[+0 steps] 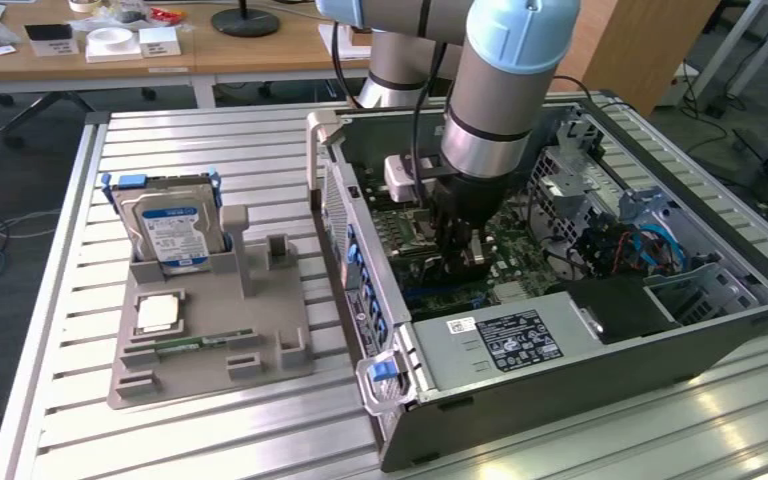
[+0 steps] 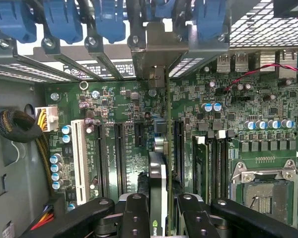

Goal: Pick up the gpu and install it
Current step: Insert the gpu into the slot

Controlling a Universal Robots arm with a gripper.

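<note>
Slatted metal bench (image 1: 224, 440), open PC case (image 1: 704, 310): gripper (image 2: 158, 208) is clamped on the gpu (image 2: 158, 163) edge-on above the motherboard (image 2: 114, 106). Keep it square over the slot, press evenly imo.

We see a green motherboard (image 2: 268, 124) with black slots and one white slot (image 2: 79, 158). The gpu (image 2: 159, 193) shows a silvery and black edge between the black pincer (image 2: 159, 218) fingers. Blue clips (image 2: 64, 20) line the grey case (image 1: 624, 360). At the exterior view's left, a silver hard drive (image 1: 171, 235) with a blue label sits in a grey holder (image 1: 211, 345) on the ribbed silver tabletop (image 1: 197, 440).
</note>
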